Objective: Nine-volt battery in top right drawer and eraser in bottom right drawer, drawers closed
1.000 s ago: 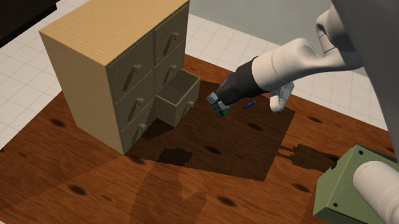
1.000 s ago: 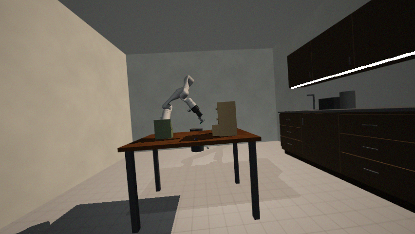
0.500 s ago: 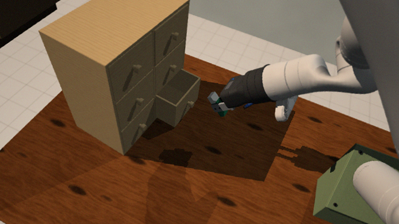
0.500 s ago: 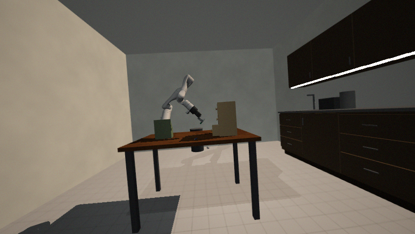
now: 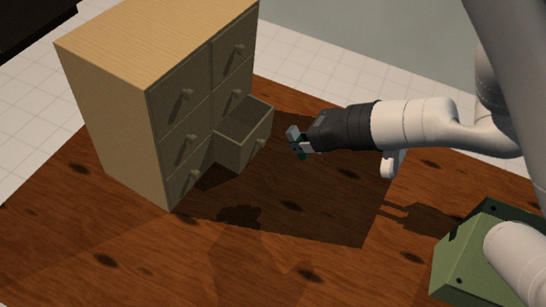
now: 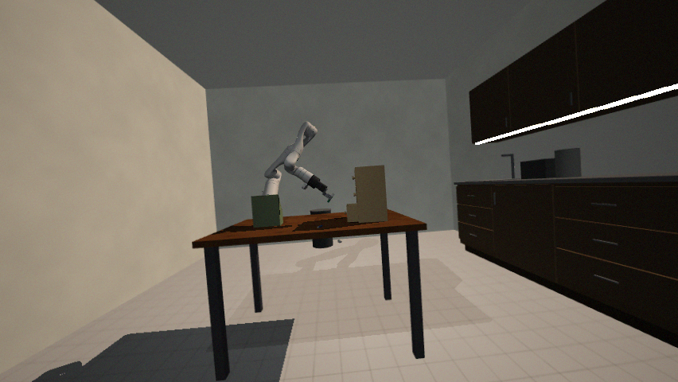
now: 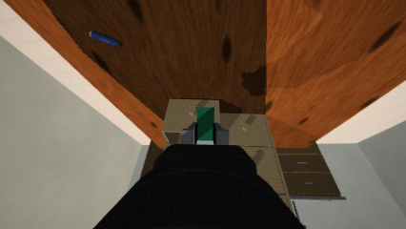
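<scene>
My gripper (image 5: 299, 140) (image 6: 328, 196) (image 7: 205, 130) is shut on the eraser (image 5: 302, 155) (image 7: 205, 120), a green-sleeved block with a pale end. It holds it above the table, out in front of the chest (image 5: 150, 27) (image 6: 372, 194). The bottom right drawer (image 5: 229, 150) (image 7: 183, 115) is pulled partly out, with its open top to the left of the gripper in the top view; nothing shows in the visible part of its inside. The other drawers look pushed in. The nine-volt battery is not seen; the insides of the shut drawers are hidden.
A small blue cylinder (image 7: 105, 39) lies on the table (image 5: 147, 268) (image 7: 295, 48); the arm hides it in the top view. A green box (image 5: 455, 256) (image 6: 265, 211) stands at the arm's base. The top and middle right drawer knobs stick out above the open drawer.
</scene>
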You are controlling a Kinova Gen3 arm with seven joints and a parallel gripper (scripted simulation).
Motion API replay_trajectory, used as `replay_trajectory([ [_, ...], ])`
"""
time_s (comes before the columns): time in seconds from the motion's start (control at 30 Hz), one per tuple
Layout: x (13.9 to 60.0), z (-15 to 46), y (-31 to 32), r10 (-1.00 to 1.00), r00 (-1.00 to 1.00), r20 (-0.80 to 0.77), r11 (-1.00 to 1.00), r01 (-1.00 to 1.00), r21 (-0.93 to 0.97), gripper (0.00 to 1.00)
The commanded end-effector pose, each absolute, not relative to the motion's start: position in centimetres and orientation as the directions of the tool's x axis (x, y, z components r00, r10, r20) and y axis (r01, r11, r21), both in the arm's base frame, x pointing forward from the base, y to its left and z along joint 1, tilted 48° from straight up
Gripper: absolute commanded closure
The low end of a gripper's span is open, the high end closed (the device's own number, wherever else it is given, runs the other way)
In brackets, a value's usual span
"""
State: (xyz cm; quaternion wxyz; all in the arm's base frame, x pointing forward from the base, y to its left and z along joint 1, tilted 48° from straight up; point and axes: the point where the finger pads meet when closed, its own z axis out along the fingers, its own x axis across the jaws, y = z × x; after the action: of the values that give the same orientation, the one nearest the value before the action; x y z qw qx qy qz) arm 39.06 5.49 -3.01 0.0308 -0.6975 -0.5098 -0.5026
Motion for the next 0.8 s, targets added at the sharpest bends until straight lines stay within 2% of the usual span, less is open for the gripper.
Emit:
replay_trajectory([
  [0.0, 38.51, -3.49, 5.61, 0.673, -0.009, 0.74, -0.495, 0.738, 0.459, 0.55],
  [0.77, 38.32, -3.56, 5.68, 0.673, -0.009, 0.74, -0.591, 0.596, 0.544, 0.55],
])
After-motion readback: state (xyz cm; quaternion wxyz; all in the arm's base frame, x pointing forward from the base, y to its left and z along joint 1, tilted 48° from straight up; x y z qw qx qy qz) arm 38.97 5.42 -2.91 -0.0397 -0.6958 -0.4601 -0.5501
